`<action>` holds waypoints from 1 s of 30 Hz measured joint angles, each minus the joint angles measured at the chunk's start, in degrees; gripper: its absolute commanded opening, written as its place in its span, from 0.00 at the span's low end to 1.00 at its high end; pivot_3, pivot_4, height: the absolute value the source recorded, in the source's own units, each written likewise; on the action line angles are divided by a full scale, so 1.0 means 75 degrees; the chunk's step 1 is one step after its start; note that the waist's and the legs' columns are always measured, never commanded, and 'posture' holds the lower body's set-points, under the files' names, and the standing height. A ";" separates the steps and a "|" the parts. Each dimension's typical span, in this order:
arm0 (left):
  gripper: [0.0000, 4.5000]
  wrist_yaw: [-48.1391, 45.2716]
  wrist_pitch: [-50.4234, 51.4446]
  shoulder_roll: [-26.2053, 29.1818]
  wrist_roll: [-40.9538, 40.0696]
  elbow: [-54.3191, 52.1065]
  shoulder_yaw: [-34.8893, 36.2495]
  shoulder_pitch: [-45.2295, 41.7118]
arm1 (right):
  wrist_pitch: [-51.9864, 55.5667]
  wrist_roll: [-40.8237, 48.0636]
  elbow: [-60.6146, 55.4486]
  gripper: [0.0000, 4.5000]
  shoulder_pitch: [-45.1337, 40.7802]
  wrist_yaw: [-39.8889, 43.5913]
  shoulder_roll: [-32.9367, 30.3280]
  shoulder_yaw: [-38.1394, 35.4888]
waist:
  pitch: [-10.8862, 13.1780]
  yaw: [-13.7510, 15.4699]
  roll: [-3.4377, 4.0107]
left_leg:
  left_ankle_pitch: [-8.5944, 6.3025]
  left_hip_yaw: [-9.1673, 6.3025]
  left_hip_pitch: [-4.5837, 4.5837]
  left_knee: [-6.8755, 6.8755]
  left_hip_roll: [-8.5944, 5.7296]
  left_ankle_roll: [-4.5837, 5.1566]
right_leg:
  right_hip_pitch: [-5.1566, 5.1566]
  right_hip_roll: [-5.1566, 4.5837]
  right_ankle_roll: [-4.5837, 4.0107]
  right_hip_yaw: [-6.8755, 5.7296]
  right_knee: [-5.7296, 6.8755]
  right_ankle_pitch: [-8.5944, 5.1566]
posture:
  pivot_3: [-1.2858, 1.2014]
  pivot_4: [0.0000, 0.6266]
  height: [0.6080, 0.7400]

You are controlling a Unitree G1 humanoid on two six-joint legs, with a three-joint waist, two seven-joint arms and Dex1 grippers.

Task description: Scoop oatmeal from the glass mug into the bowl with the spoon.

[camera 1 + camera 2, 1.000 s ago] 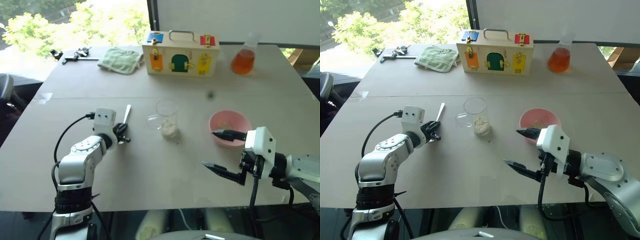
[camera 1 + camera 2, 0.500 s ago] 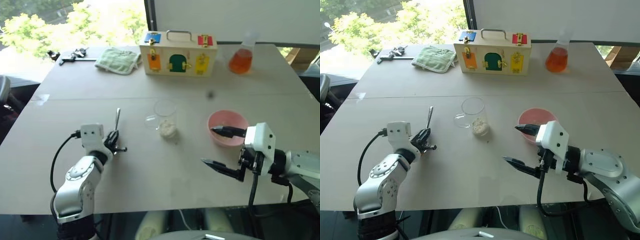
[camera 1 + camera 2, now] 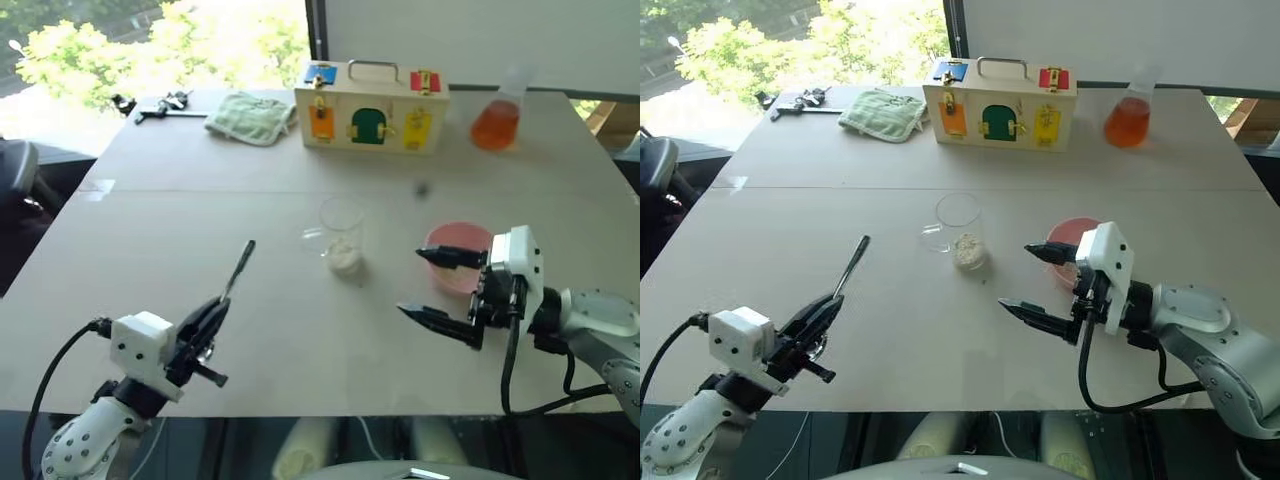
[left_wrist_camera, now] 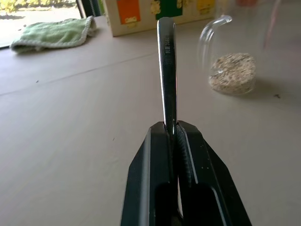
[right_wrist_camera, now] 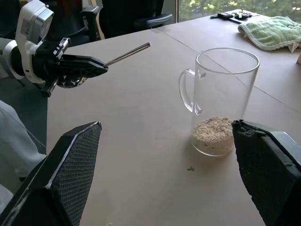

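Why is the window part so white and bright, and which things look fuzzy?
In the left eye view, daylight washes out the trees behind the table, so they glare pale. In the left wrist view, the left pincer and spoon are sharp, while the glass mug looks soft. In the right wrist view, the right pincer's fingers loom large, dark and blurry at the edges.

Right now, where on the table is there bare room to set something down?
Bare: the wide stretch between the green cloth and the glass mug, running to the table's left edge. Crowded: around the pink bowl, beside the open right gripper.
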 measured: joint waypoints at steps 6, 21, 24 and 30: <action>0.01 -0.0279 -0.0221 0.0314 0.0393 -0.0124 -0.1638 -0.1296 | 0.0817 0.1085 0.0209 1.00 -0.0053 -0.0656 0.0273 -0.0027 | -0.0001 -0.0027 0.0004 | 0.0017 -0.0001 -0.0001 -0.0008 0.0000 -0.0026 | -0.0004 0.0006 0.0000 0.0002 0.0006 0.0001 | 0.52 0.24 1.00; 0.01 -0.1543 -0.0994 0.0508 0.0659 0.1951 -0.3756 -0.3868 | 0.1710 0.3852 0.0274 1.00 -0.0192 -0.4017 0.1274 -0.0001 | 0.0001 -0.0114 0.0009 | 0.0019 -0.0005 -0.0002 -0.0009 -0.0003 -0.0026 | -0.0010 0.0010 0.0001 0.0002 0.0012 0.0002 | 0.52 0.24 1.00; 0.01 -0.1829 -0.1195 0.0569 0.0586 0.2270 -0.3824 -0.4116 | 0.1702 0.3919 0.0279 1.00 -0.0211 -0.4291 0.1343 0.0013 | 0.0001 -0.0170 0.0009 | 0.0020 -0.0006 -0.0002 -0.0008 -0.0004 -0.0026 | -0.0010 0.0010 0.0001 0.0001 0.0012 0.0002 | 0.52 0.24 1.00; 0.01 -0.1980 -0.1306 0.0566 0.0403 0.2533 -0.3839 -0.4251 | 0.1655 0.3920 0.0279 1.00 -0.0212 -0.4571 0.1489 0.0108 | 0.0002 -0.0239 0.0011 | 0.0020 -0.0008 0.0000 -0.0009 -0.0003 -0.0026 | -0.0012 0.0012 0.0002 0.0003 0.0017 0.0002 | 0.52 0.24 1.00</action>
